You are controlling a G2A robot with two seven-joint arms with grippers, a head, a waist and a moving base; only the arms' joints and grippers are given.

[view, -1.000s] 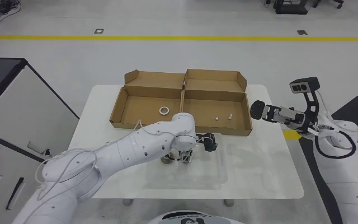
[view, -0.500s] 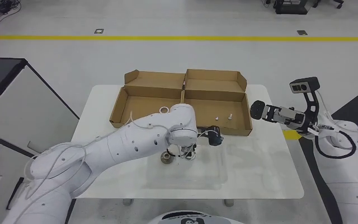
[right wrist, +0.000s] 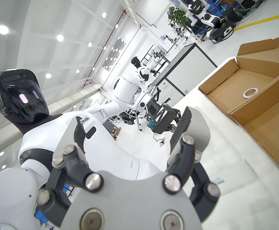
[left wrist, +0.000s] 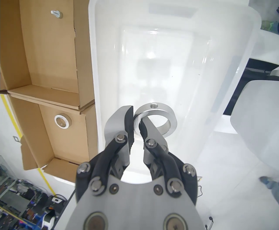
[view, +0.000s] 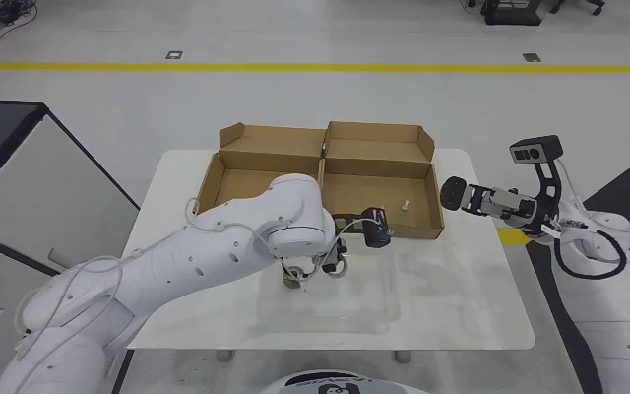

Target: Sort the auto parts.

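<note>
My left gripper (left wrist: 136,118) is shut on the wall of a silver metal ring (left wrist: 155,120) with a threaded side hole, one finger inside it and one outside. It hangs over the clear plastic bin (left wrist: 218,65). Seen from above, that gripper (view: 303,277) and ring (view: 291,280) are near the bin's (view: 384,300) middle. The cardboard box (left wrist: 43,65) has two compartments: one holds a white-rimmed ring (left wrist: 62,121), the other a bolt (left wrist: 56,14). Past the box's right end, off the table, my right gripper (right wrist: 131,114) is open and holds nothing; from above it (view: 455,193) is level with the box.
The box (view: 379,163) stands at the table's far side with its flaps up. The white table (view: 472,305) has bare surface right of the bin. A dark-framed panel (view: 59,158) stands off the table's left.
My left arm's forearm has swung leftward and its wrist has turned toward the box, still near the bin's middle. The right arm has not moved.
</note>
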